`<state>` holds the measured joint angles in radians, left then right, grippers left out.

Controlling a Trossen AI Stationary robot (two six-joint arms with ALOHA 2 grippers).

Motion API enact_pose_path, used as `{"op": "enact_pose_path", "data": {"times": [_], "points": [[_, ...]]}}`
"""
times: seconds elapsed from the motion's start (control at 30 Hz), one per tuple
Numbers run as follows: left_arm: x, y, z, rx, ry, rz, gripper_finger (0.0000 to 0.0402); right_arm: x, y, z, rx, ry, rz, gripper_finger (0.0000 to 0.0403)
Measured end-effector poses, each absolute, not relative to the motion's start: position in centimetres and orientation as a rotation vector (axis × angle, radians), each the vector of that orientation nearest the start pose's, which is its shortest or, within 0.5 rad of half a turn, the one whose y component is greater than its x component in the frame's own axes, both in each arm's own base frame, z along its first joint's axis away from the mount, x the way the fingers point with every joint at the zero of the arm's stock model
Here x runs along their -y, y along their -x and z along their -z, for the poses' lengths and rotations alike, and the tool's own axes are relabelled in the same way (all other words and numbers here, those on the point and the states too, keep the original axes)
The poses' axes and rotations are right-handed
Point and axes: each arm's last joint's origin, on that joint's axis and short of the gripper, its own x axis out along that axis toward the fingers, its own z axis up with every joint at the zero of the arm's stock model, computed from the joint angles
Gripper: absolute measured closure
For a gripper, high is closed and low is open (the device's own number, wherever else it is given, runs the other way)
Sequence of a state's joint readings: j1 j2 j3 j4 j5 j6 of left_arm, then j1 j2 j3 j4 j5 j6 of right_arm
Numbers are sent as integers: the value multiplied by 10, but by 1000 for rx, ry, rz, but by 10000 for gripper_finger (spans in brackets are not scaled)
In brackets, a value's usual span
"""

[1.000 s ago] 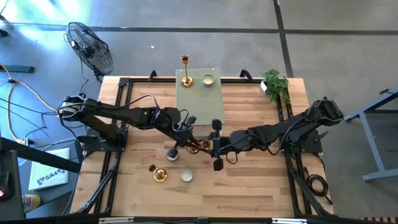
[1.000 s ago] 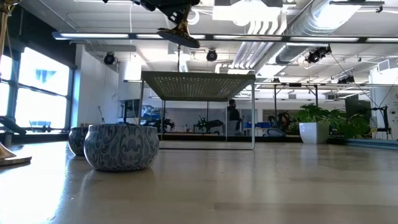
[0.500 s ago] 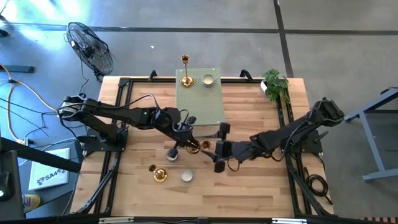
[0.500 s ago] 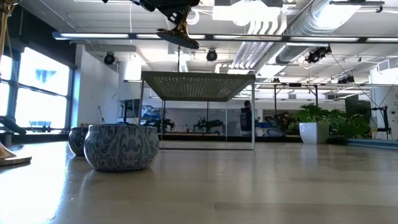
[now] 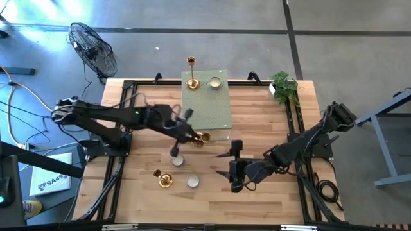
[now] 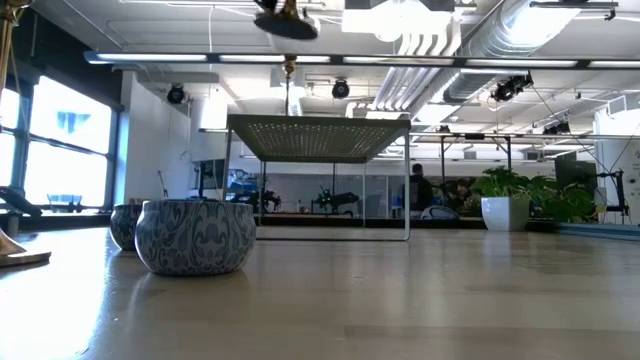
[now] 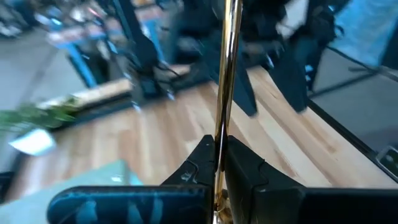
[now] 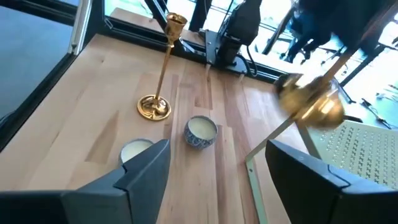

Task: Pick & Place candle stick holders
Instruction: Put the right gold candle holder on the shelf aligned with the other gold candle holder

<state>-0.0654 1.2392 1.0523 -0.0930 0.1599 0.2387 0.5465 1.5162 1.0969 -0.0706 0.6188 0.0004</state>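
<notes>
My left gripper (image 5: 192, 136) is shut on a gold candle stick holder (image 5: 201, 138), held above the table just near of the pale green slab (image 5: 207, 102). Its round base shows at the top of the low view (image 6: 286, 25) and blurred in the right wrist view (image 8: 311, 102). My right gripper (image 5: 234, 169) is open and empty near the table's middle front. A second gold holder (image 5: 191, 82) and a cream cup (image 5: 214, 82) stand on the slab. A third gold holder (image 5: 165, 180) and two cups (image 5: 178, 161) (image 5: 192, 182) stand on the wood. My left gripper pinches the holder's slim gold stem (image 7: 219, 146) between its two fingers (image 7: 199, 163). The fingers lie across the stem. The holder is lifted clear of the table and tilted, its round base (image 8: 311, 102) turned toward my right arm.
A small green plant (image 5: 284, 86) stands at the table's far right corner. The slab sits raised on thin legs (image 6: 318, 135). Bare wood lies right of the slab and in front of my right gripper. A fan (image 5: 93, 48) stands on the floor beyond the table.
My right gripper has drawn back from the held holder toward the table's near right, opening wider. My left gripper has risen and gone a little toward the far edge with the gold holder, which stays clear of the table.
</notes>
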Motion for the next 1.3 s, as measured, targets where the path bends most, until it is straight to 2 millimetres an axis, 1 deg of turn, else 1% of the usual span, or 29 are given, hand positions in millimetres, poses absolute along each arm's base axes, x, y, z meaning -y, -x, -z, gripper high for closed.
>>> {"op": "enact_pose_path", "data": {"times": [0.07,0.17,0.3,0.37,0.47,0.6,0.7,0.83,0.93,1.0,1.13,1.23,1.3], "points": [[21,-266,-352,-208,-248,211,394,-159,-294,-279,-414,272,71,144],[12,-246,-370,-150,-264,123,394,-159,-294,-279,-416,271,71,144],[-5,-222,-395,-8,-257,35,394,-158,-294,-278,-423,275,73,144],[-15,-209,-406,29,-260,-13,394,-157,-294,-277,-429,278,73,144],[-32,-197,-420,56,-266,-90,394,-156,-295,-277,-430,278,77,144],[-60,-191,-426,50,-231,-123,394,-153,-296,-277,-433,278,88,144],[-83,-196,-422,49,-152,-76,394,-151,-297,-277,-434,277,94,144],[-117,-209,-404,-10,-49,-19,394,-150,-298,-277,-435,274,91,144],[-142,-217,-390,-46,-4,-23,394,-150,-298,-277,-434,273,89,144],[-156,-222,-381,-64,15,-4,394,-151,-298,-277,-434,272,86,144],[-170,-234,-364,-105,48,37,394,-151,-298,-277,-435,269,77,144],[-174,-241,-351,-106,50,74,394,-151,-298,-277,-435,267,77,144],[-175,-242,-342,-98,44,94,394,-151,-298,-277,-435,267,77,144]]}}
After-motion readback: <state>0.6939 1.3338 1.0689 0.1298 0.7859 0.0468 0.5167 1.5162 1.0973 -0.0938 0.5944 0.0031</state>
